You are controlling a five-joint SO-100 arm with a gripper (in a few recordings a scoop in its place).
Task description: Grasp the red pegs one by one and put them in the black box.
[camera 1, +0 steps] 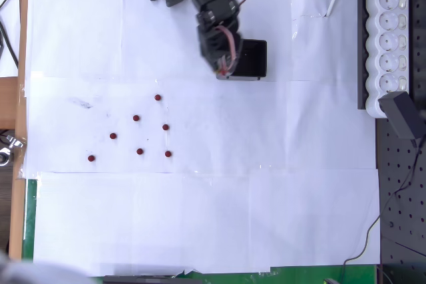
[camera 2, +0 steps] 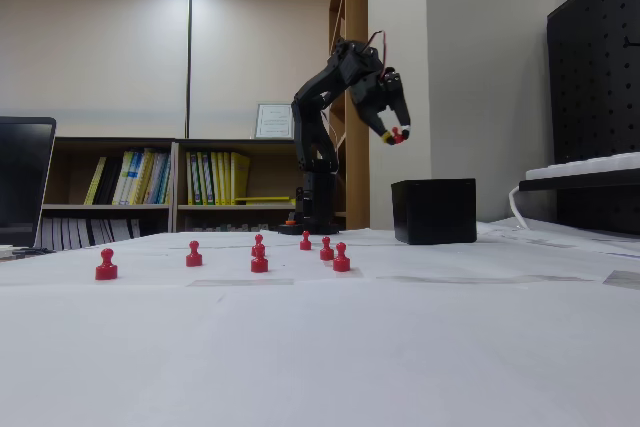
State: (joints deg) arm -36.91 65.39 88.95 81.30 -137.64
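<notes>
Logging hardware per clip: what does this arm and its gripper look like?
The arm is all black, built of blocky jointed segments, with an orange-red mark at its base in both views. Thin red and pale cables loop near the wrist. The gripper has two short black fingers.

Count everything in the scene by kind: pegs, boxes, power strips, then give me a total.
Red pegs on the paper: 7
Red peg in the gripper: 1
Black box: 1
White power strip: 1
Total: 10
</notes>
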